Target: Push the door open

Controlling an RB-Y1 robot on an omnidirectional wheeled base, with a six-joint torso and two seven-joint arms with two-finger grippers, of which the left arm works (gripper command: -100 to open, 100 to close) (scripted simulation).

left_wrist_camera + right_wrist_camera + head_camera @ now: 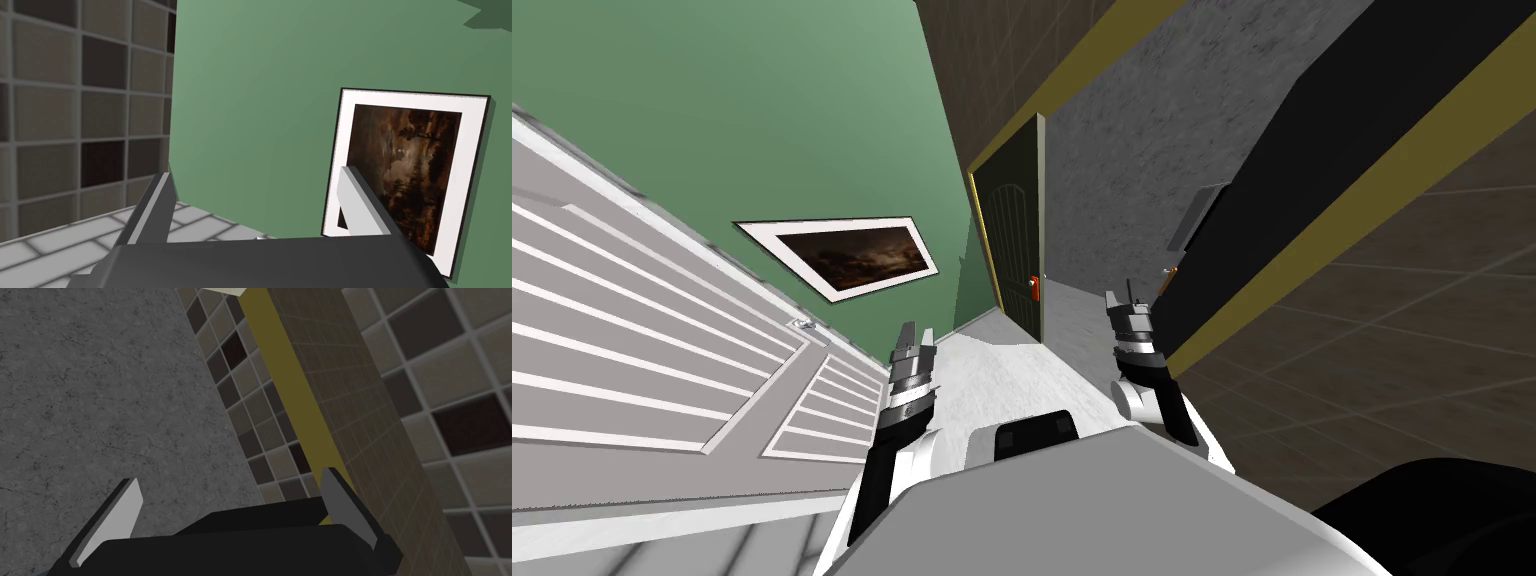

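A dark green door (1015, 235) with an orange handle (1033, 285) stands at the far end of the passage, its leaf turned partly out of a yellow frame (982, 215). Close on my right is a black door leaf (1312, 190) with a small handle (1169, 272), set in a wide yellow frame (1372, 190). My right gripper (1123, 300) (230, 475) is open and empty just short of that black leaf, facing the grey mottled wall (100, 388) and a yellow frame strip (295, 393). My left gripper (917, 335) (257, 172) is open and empty, held out toward the green wall.
A white louvred door (642, 340) with a small metal handle (802, 325) runs along my left. A framed dark picture (857, 255) hangs on the green wall (762, 110). Brown tiled walls close the right side. The pale floor (1012, 375) leads to the far door.
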